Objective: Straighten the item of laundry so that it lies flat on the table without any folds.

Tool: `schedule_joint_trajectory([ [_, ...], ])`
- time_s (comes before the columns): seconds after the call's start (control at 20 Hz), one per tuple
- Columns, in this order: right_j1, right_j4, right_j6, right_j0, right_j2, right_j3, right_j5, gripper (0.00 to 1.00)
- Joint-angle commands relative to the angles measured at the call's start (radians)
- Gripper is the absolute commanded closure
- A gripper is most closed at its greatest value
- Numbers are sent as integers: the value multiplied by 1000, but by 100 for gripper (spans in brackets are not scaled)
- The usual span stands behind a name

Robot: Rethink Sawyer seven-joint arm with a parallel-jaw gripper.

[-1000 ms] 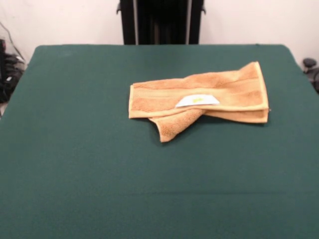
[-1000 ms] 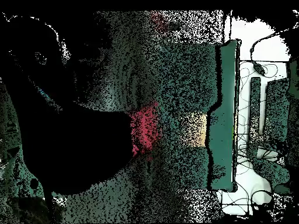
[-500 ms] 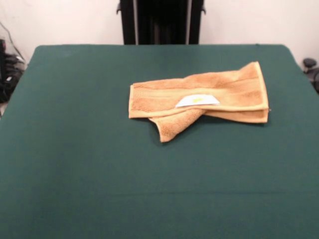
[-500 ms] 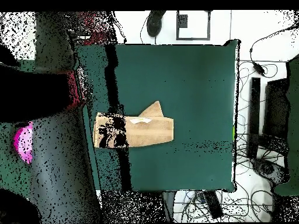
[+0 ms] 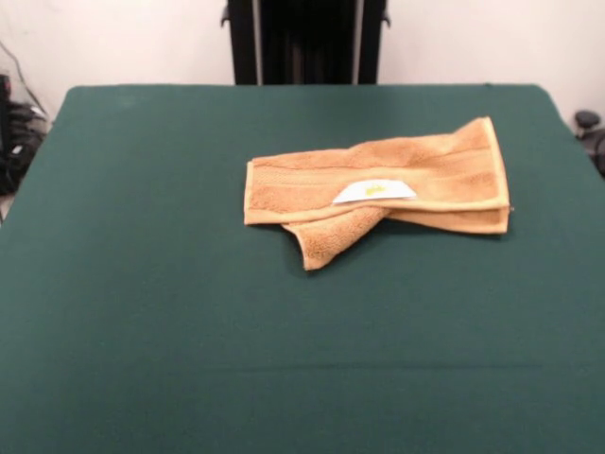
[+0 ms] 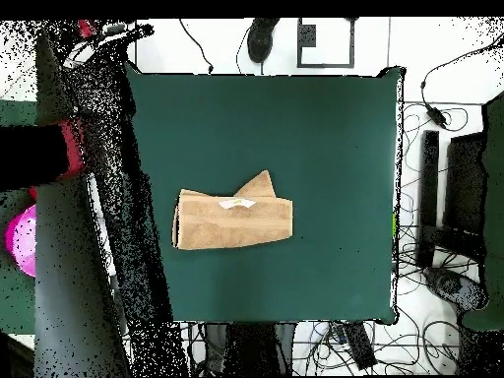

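Dark green felt-covered table [image 5: 142, 312] [image 6: 325, 128] is backed by a white wall. Right of its centre in the front view, the folded orange-tan terry towel [image 5: 378, 189] [image 6: 234, 219] is laid, white label [image 5: 374, 191] upward. The gripper is seen only in the overhead view.

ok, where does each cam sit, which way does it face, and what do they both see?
Front view: across the table from a black stand, facing it at the top edge; no arm or tool shows.
Overhead view: above the table, looking straight down, black stand at the bottom; the gripper shows at the top-left edge.
Shared: the folded towel with its white label on the green table, turned half round between views.
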Motion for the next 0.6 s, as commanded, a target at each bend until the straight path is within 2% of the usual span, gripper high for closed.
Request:
schedule_joint_trajectory([
  [0.05, 26, -49, 301, 26, 9, 232, -109, 0],
  [0.35, 51, -43, 398, 45, -7, 276, -219, 0],
  [0.6, 101, -57, 582, 72, -66, 280, -323, 0],
])
